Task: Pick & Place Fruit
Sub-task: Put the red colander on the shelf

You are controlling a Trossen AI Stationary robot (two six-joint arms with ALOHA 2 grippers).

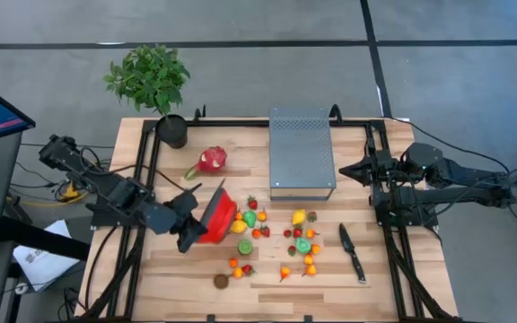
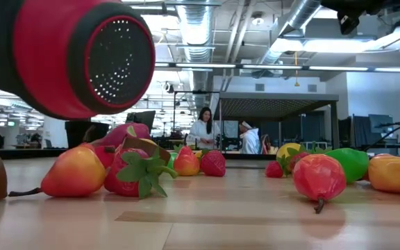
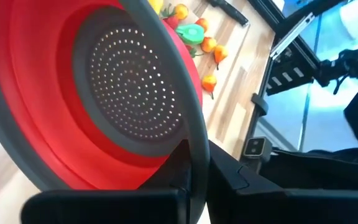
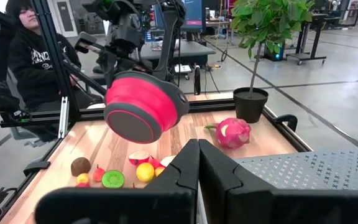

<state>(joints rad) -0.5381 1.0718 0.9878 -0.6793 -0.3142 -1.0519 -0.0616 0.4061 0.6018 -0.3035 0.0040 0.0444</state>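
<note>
**Red strainer bowl held tilted over scattered toy fruit**

High view: the left gripper (image 1: 189, 235), fingers clamped on the red bowl (image 1: 220, 216), holds it on edge at 9 o'clock of the glossy small fruit (image 1: 299, 240) on the slatted wood surface (image 1: 267, 278); the spiky dragon fruit (image 1: 211, 160) lies at 11.

Low view: the bowl's grey base is perforated.

Right wrist view: the right gripper (image 4: 198, 163) has its fingers together; a person's hoodie lettering is unreadable.

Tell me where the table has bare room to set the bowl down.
Bare wood lies in the near left corner, left of the brown fruit, and behind the dragon fruit, between the plant pot and the grey box. The scattered fruit crowds the middle, as far as the knife.
</note>
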